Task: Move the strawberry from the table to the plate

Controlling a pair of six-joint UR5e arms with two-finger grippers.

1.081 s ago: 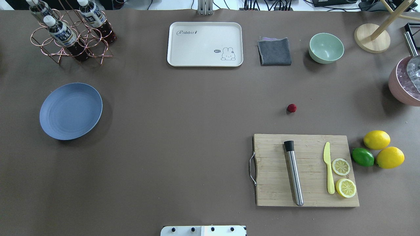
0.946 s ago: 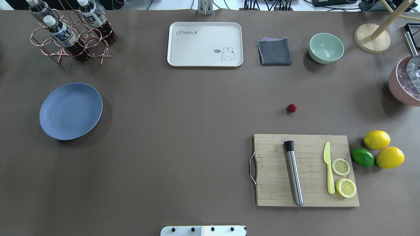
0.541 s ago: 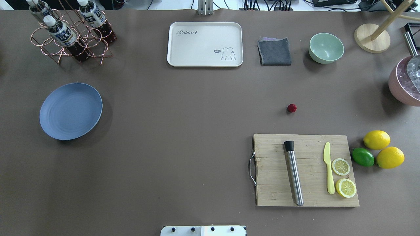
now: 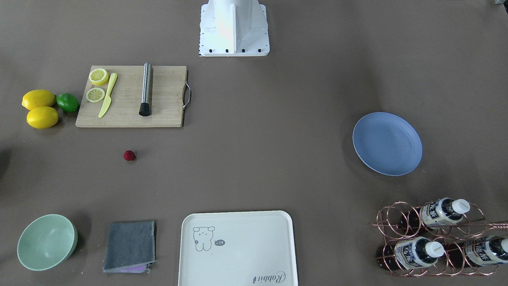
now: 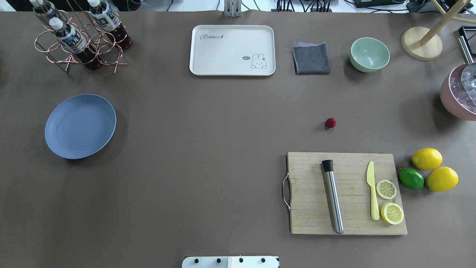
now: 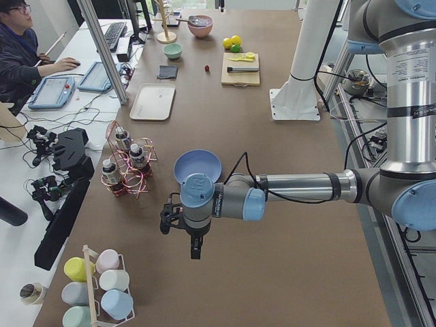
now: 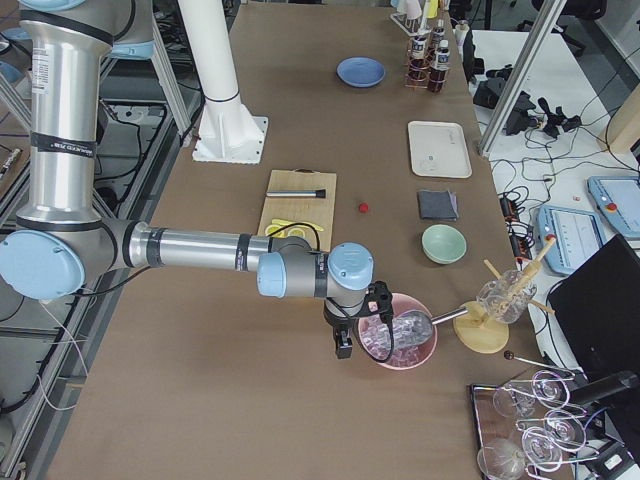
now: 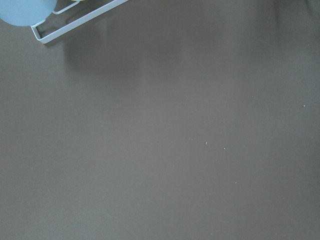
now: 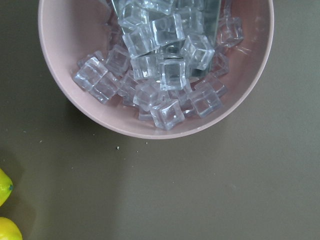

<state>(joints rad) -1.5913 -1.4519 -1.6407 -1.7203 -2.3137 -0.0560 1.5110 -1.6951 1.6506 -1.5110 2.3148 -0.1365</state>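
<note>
The small red strawberry point(image 5: 330, 123) point(image 4: 129, 155) lies alone on the brown table point(image 5: 208, 130), just beyond the cutting board. The blue plate point(image 5: 80, 125) point(image 4: 387, 143) sits far off on the table's left side with nothing on it. Neither gripper shows in the overhead or front view. My left gripper point(image 6: 195, 248) hangs over bare table near the plate point(image 6: 197, 165), seen only in the exterior left view. My right gripper point(image 7: 341, 345) hovers beside a pink bowl, well away from the strawberry point(image 7: 364, 208). I cannot tell whether either gripper is open or shut.
A wooden cutting board point(image 5: 346, 193) holds a metal muddler, a yellow knife and lemon slices. Two lemons point(image 5: 427, 158) and a lime point(image 5: 411, 178) lie to its right. At the back stand a bottle rack point(image 5: 80, 41), cream tray point(image 5: 232, 50), grey cloth point(image 5: 311, 58) and green bowl point(image 5: 369, 54). The pink ice bowl point(image 9: 150, 122) is at far right.
</note>
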